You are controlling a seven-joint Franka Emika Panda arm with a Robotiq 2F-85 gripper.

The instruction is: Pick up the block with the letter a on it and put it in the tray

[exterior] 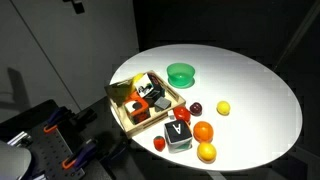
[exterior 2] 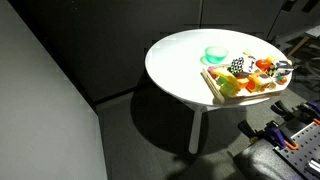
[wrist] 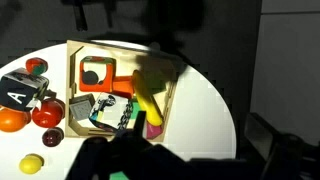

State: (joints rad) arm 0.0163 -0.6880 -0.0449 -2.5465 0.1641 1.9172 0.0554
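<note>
The block with the letter A is a dark cube standing near the table's front edge among small round fruits. In the wrist view the block lies at the far left. The light-wood tray sits next to it, holding an orange piece, a yellow piece and black-and-white pieces. The tray also shows in the wrist view and in an exterior view. My gripper hovers high above the table beside the tray. Its dark fingers are wide apart with nothing between them.
A round green bowl stands behind the tray on the white round table. Orange, yellow and red fruits lie around the block. Dark equipment stands on the floor beside the table.
</note>
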